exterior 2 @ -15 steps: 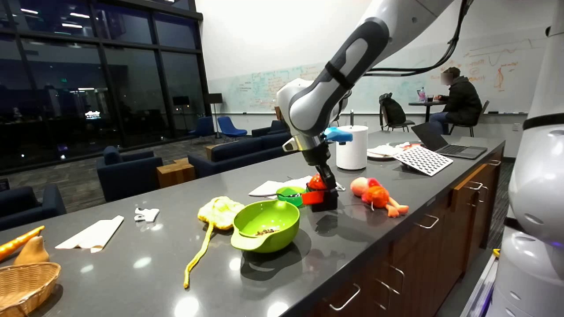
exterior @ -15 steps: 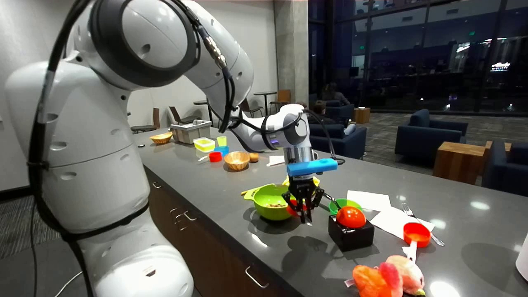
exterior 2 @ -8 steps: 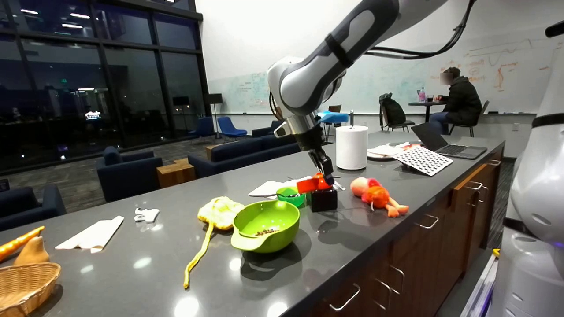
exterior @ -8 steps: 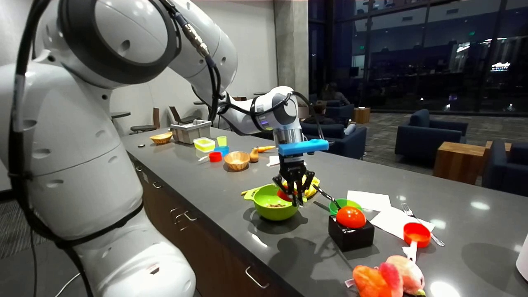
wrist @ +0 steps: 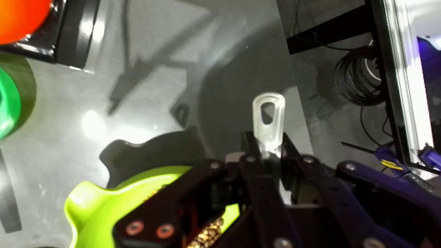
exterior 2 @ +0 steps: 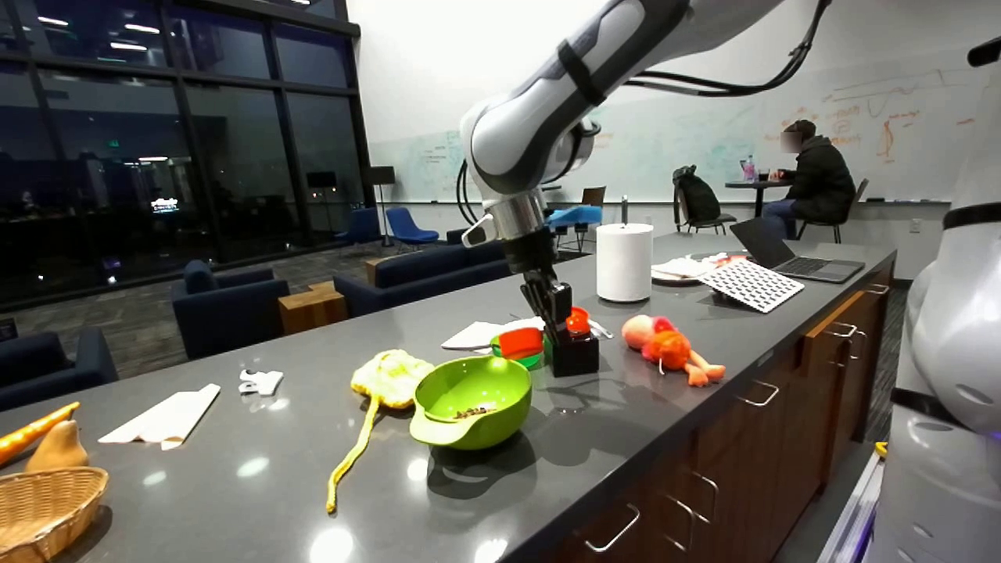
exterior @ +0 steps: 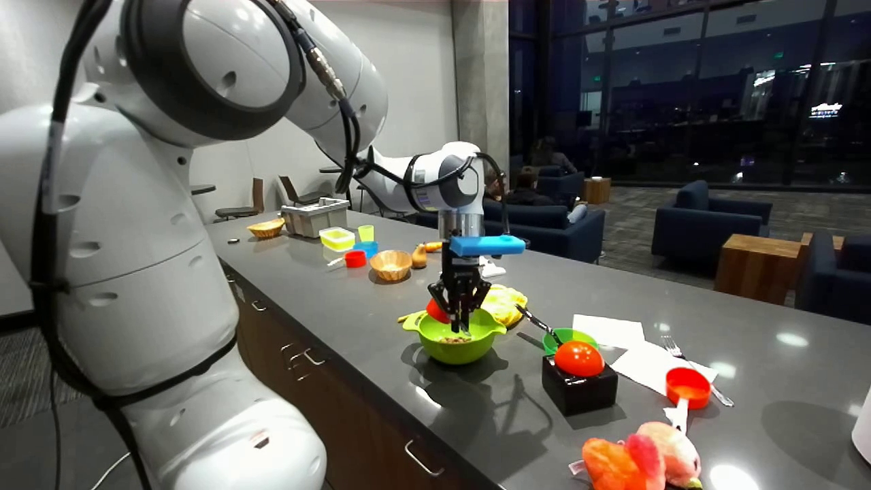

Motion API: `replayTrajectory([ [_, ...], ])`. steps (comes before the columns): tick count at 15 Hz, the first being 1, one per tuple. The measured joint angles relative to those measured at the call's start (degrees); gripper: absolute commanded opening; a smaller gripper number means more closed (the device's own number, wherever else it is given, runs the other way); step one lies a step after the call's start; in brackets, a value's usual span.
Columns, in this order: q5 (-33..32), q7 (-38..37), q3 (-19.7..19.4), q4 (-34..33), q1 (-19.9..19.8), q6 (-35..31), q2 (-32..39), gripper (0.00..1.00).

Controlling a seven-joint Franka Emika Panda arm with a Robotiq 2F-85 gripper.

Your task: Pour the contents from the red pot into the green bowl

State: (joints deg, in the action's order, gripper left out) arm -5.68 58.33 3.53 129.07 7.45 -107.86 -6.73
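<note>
The red pot [exterior: 437,311] is a small red cup with a whitish handle [wrist: 268,124]. My gripper [exterior: 461,321] is shut on that handle, which sticks up between the fingertips in the wrist view [wrist: 266,146]. The pot hangs in the air, apart from the counter, and looks tilted; its inside is hidden. In an exterior view the pot [exterior 2: 521,342] shows just beyond the far rim of the green bowl [exterior 2: 500,426]. In an exterior view the gripper and pot overlap the green bowl [exterior: 456,352]. Small brown bits [exterior 2: 473,411] lie in the bowl.
A black block [exterior: 578,395] carries a red ball [exterior: 580,358]. Beside it stands a small green cup [exterior: 573,335] with a dark-handled utensil. A yellow cloth toy [exterior 2: 391,378] lies by the bowl. A red-and-white scoop [exterior: 687,386] and plush toy [exterior: 622,466] lie farther along the counter.
The gripper with the red pot has risen and moved toward the green bowl, leftward in both exterior views. The pot's tilt has changed. The bowl has not moved.
</note>
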Motion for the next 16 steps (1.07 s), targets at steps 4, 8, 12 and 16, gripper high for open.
replayTrajectory([
  [4, 5.7, 8.4, 0.2, -2.2, 0.4, 3.3, 2.4, 0.04],
  [8, 10.4, 17.2, 0.2, -6.4, 0.4, 8.8, 6.6, 0.04],
  [12, 12.4, 23.4, 0.6, -12.5, 0.1, 14.4, 12.8, 0.04],
  [16, 12.7, 28.9, 1.4, -20.0, -0.9, 21.2, 20.2, 0.04],
])
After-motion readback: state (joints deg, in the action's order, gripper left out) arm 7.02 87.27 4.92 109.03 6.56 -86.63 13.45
